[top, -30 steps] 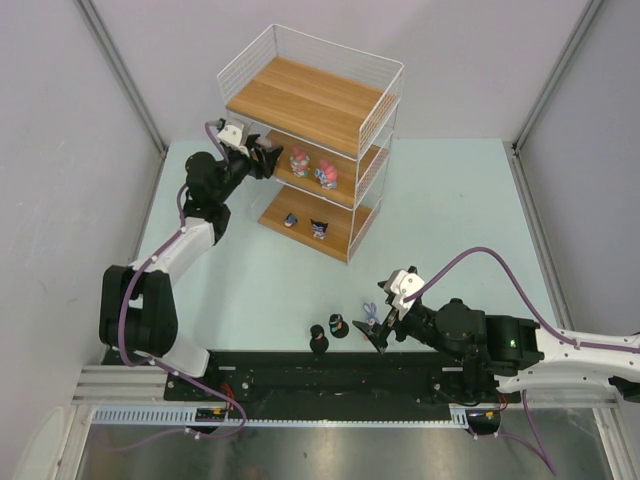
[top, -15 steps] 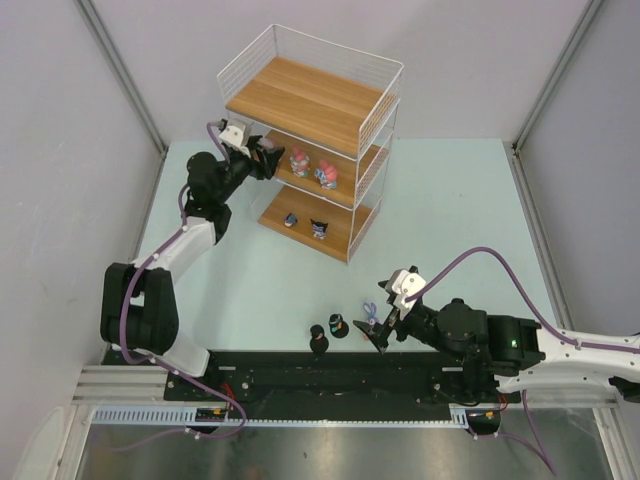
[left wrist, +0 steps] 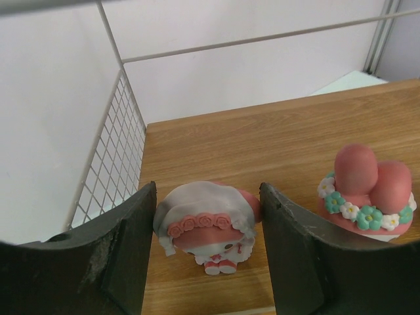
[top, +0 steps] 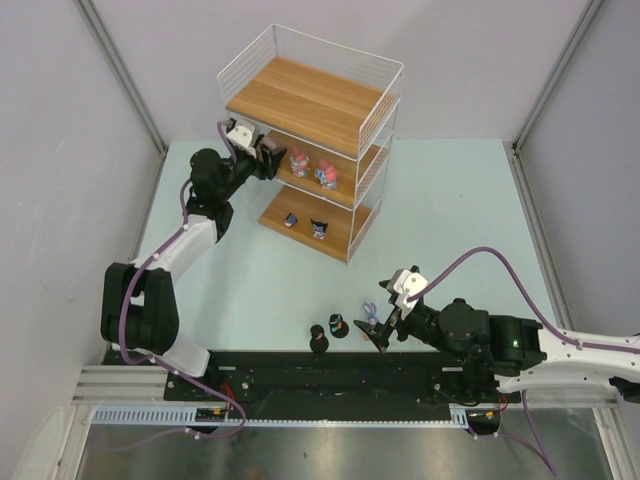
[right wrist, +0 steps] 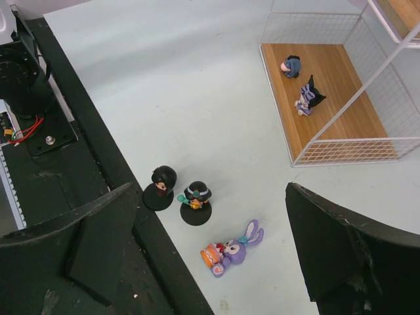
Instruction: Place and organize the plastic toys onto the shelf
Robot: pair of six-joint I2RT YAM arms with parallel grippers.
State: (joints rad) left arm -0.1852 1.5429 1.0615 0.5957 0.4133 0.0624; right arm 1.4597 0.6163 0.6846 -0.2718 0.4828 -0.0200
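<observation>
The shelf (top: 300,100) stands at the far side of the table. My left gripper (top: 272,157) reaches into its middle tier and is closed on a toy. In the left wrist view its fingers (left wrist: 131,249) flank a white-hooded pink toy (left wrist: 207,223) that stands on the board. A second pink toy (left wrist: 367,193) with a flower band stands to its right. My right gripper (top: 378,333) is open and hovers over the purple bunny (right wrist: 233,249), which lies on its side. Two dark-haired toys (right wrist: 161,187) (right wrist: 195,202) stand on black bases beside it.
Two small toys (right wrist: 291,65) (right wrist: 307,95) sit on the shelf's bottom board (right wrist: 328,125). The top board (top: 310,95) holds nothing. The black base rail (right wrist: 72,197) runs along the near table edge, close to the dark-haired toys.
My left wrist has shifted slightly toward the shelf. The toys and my right arm have not visibly moved.
</observation>
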